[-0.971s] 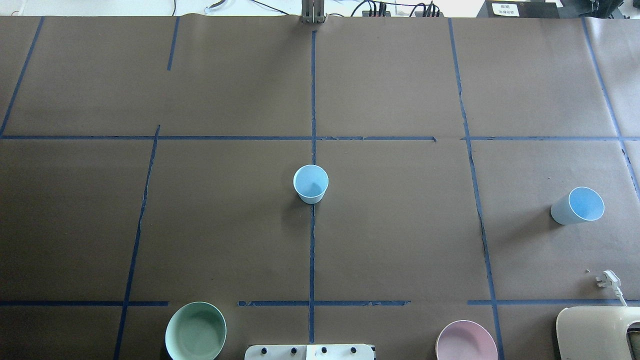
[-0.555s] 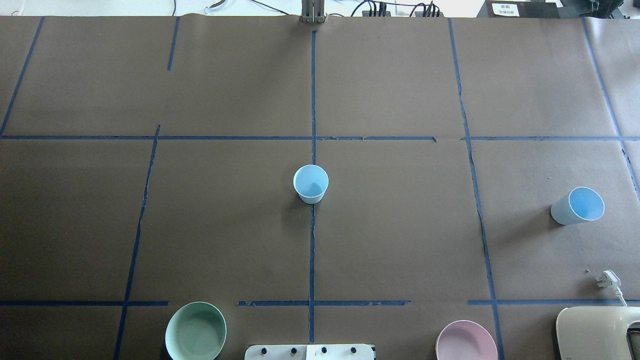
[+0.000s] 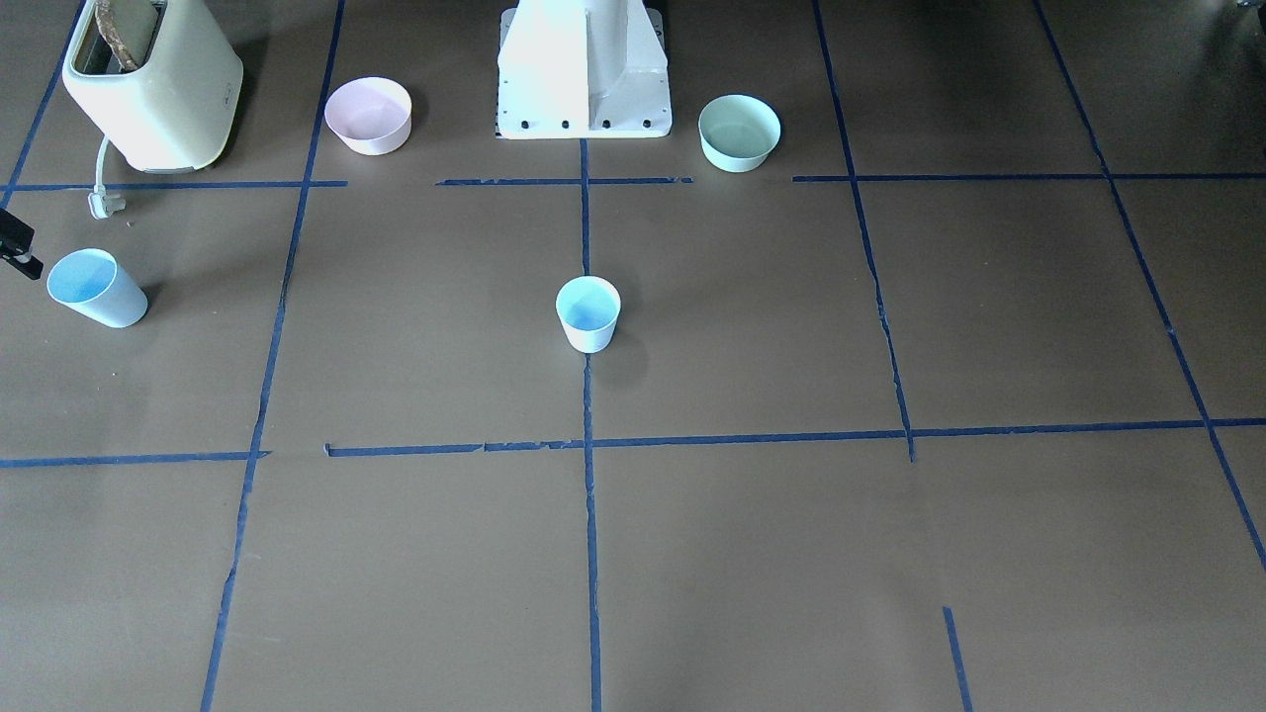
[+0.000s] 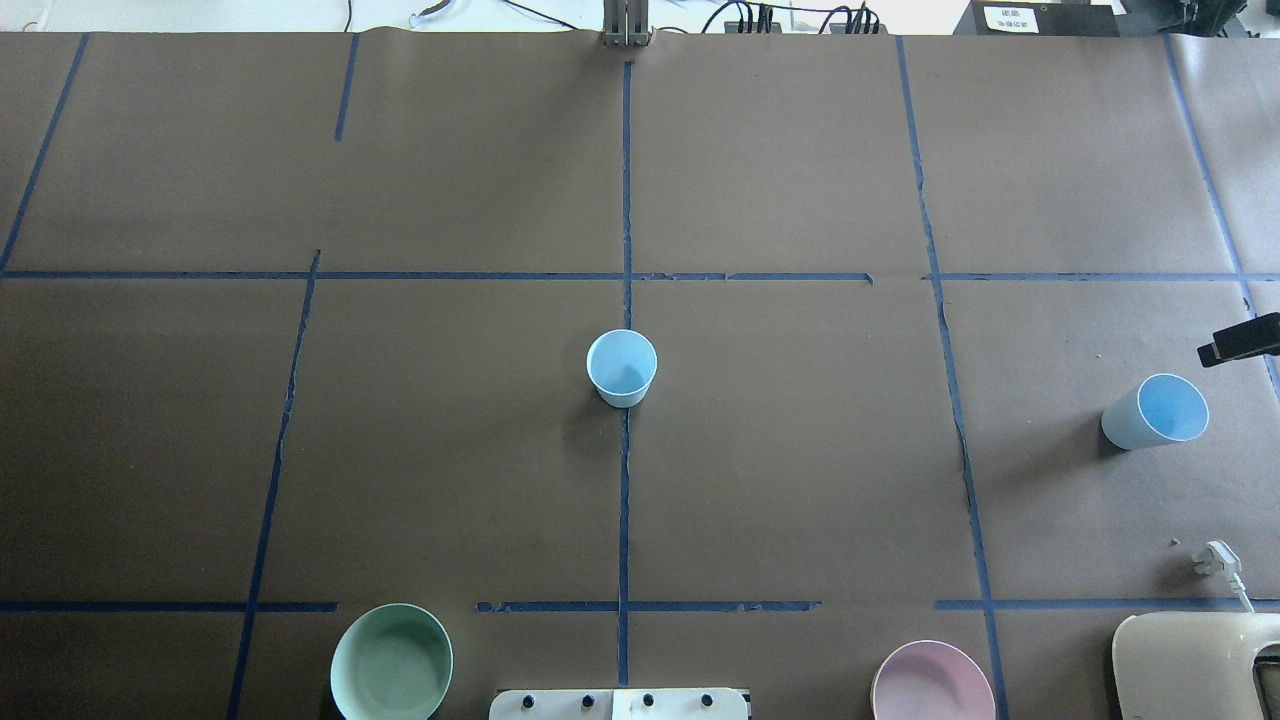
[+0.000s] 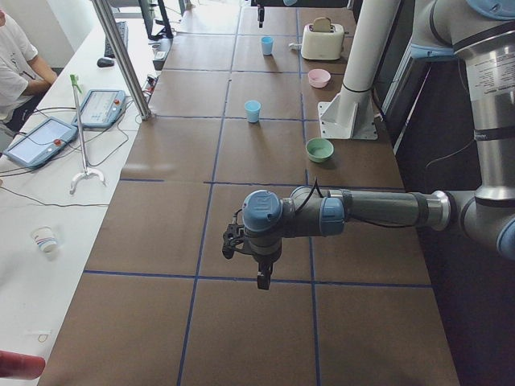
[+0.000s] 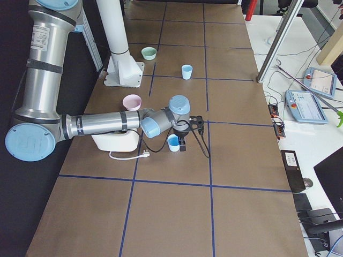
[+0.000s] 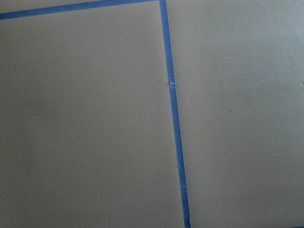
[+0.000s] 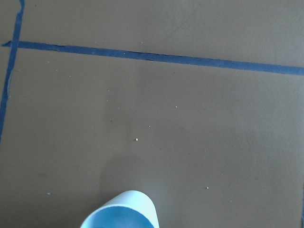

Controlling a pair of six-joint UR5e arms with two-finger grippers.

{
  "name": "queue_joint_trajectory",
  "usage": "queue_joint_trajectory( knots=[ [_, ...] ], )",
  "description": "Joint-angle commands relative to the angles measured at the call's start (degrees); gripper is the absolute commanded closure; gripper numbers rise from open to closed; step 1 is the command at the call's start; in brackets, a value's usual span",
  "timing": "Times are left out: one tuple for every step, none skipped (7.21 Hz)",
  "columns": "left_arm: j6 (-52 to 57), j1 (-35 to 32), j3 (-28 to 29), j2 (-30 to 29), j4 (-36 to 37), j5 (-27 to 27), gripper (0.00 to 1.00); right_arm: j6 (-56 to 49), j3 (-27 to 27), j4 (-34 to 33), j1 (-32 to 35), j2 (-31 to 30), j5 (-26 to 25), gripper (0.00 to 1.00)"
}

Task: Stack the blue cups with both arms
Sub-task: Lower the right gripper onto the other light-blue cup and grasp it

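One blue cup (image 4: 621, 367) stands upright at the table's middle, also in the front-facing view (image 3: 588, 312). The other blue cup (image 4: 1155, 411) stands at the far right, but at the far left in the front-facing view (image 3: 96, 288). A black part of my right gripper (image 4: 1238, 340) pokes in at the overhead view's right edge, just beyond that cup and apart from it; I cannot tell if it is open. The right wrist view shows the cup's rim (image 8: 121, 211) at its bottom edge. My left gripper (image 5: 261, 273) shows only in the exterior left view, far from both cups, over bare table.
A cream toaster (image 4: 1195, 665) with a white plug (image 4: 1218, 558) stands near the right cup. A pink bowl (image 4: 932, 682) and a mint-green bowl (image 4: 391, 662) flank the white pedestal base (image 3: 584, 69). Blue tape lines cross the brown table cover.
My right gripper has come into the overhead view at its right edge, beyond the right cup. Both cups have stayed put.
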Motion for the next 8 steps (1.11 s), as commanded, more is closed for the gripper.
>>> queue_joint_trajectory(
  knots=[
    [-0.07,0.00,-0.06,-0.07,0.00,0.00,0.00,5.58,-4.50,9.23,-3.43,-0.56,-1.52,0.00],
    [-0.07,0.00,0.03,-0.07,0.00,0.00,0.00,5.51,-4.51,9.34,-4.92,-1.61,-2.39,0.00],
    [-0.07,0.00,-0.06,-0.07,0.00,0.00,0.00,5.51,-4.51,9.34,-6.16,-2.23,-2.75,0.00],
    [-0.07,0.00,-0.06,-0.07,0.00,0.00,0.00,5.60,-5.03,9.34,-7.21,-2.41,-3.18,0.04],
    [-0.07,0.00,0.03,-0.07,0.00,0.00,0.00,5.60,-5.91,9.34,-7.92,-2.32,-3.19,0.31],
    [-0.07,0.00,0.03,-0.07,0.00,0.00,0.00,5.51,-6.00,9.26,-8.27,-1.88,-3.19,0.69],
    [-0.07,0.00,0.03,-0.07,0.00,0.00,0.00,5.51,-6.00,9.34,-8.45,-1.71,-3.19,0.82],
    [-0.07,0.00,0.11,-0.07,0.00,0.00,0.00,5.60,-5.65,9.34,-8.45,-1.44,-3.10,0.84]
  ],
)
